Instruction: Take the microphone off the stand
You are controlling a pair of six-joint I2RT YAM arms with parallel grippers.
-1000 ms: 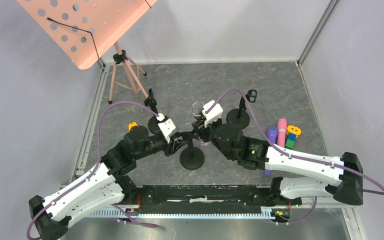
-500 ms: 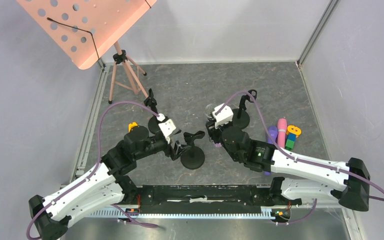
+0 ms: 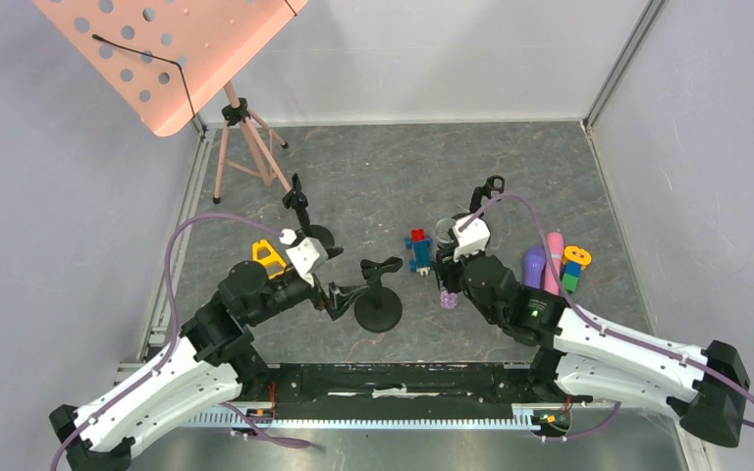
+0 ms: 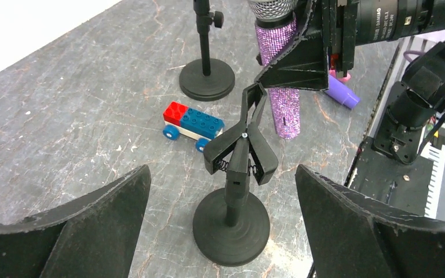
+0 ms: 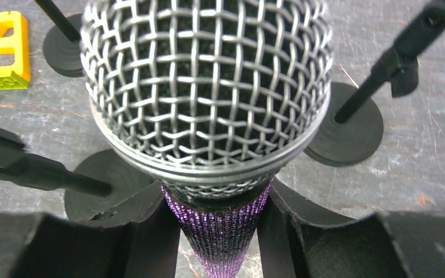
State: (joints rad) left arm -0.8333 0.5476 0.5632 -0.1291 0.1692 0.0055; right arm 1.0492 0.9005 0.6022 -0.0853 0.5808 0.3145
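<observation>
The microphone (image 5: 208,104), a round silver wire-mesh head on a tapering purple glitter handle, is off the stand (image 4: 236,174) and pinched by its handle in the right hand (image 5: 220,243), just beyond the stand's empty black spring clip (image 4: 244,136). The left hand (image 4: 223,231) is spread wide by the stand's spring clip, gripping nothing. On the grey marbled tabletop (image 4: 64,116) behind sit a red-and-blue brick car (image 4: 192,123) and a second stand (image 4: 206,75).

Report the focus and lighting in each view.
Top external: even, soft light, no glare, everything sharp. Left wrist: the empty stand is crisp, the near fingers are dark and soft, the top left corner blows out white. Right wrist: the microphone grille fills the upper middle of the frame in sharp focus.
</observation>
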